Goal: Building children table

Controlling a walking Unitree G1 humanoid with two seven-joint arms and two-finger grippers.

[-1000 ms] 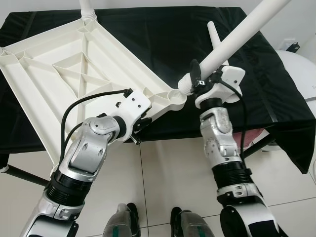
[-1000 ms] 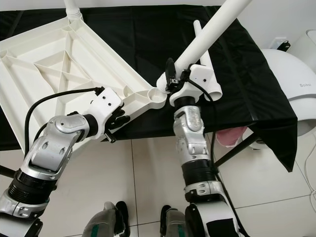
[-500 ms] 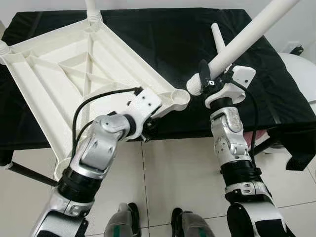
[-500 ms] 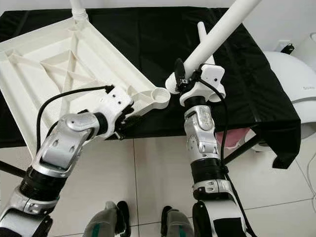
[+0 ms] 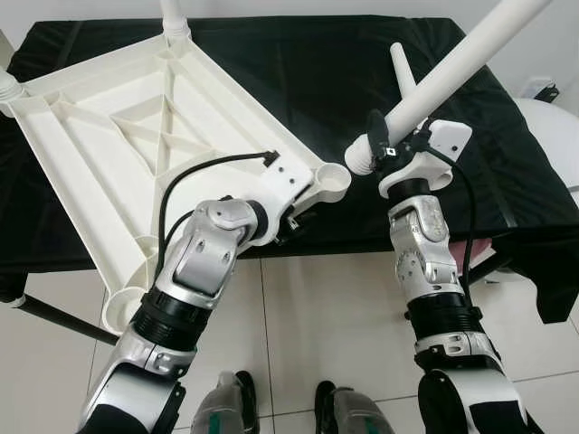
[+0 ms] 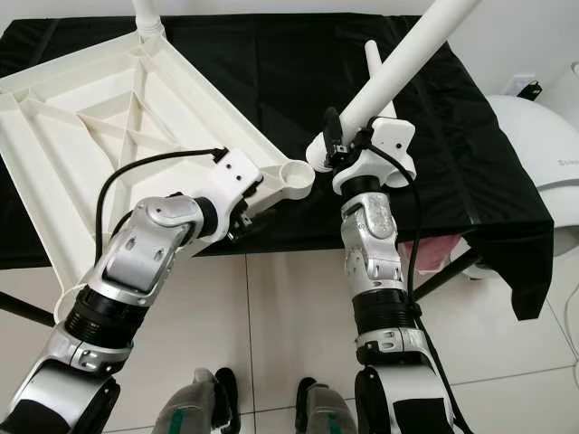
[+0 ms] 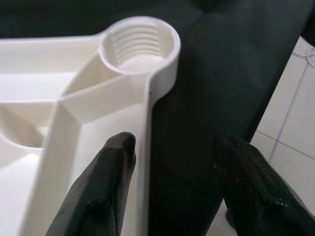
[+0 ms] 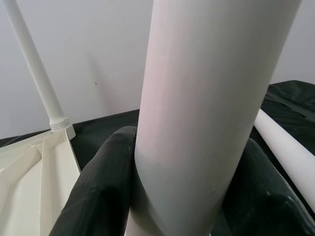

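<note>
Right tool [image 5: 378,149] clamps a white leg [image 5: 452,68] at centre right, its end just beside the socket [image 5: 334,176]. Left tool [image 7: 172,172], fingers apart, straddles the top's [image 5: 109,145] rim, seemingly without gripping.

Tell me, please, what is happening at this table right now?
The robot is putting together a white plastic children's table. The tabletop lies upside down on a black-draped table. The left gripper straddles the tabletop's edge near a threaded corner socket, its fingers on either side of the rim. The right gripper is clamped on a white leg, whose lower end sits just beside that socket, not yet in it. One leg already stands in the far corner; another lies on the cloth.
</note>
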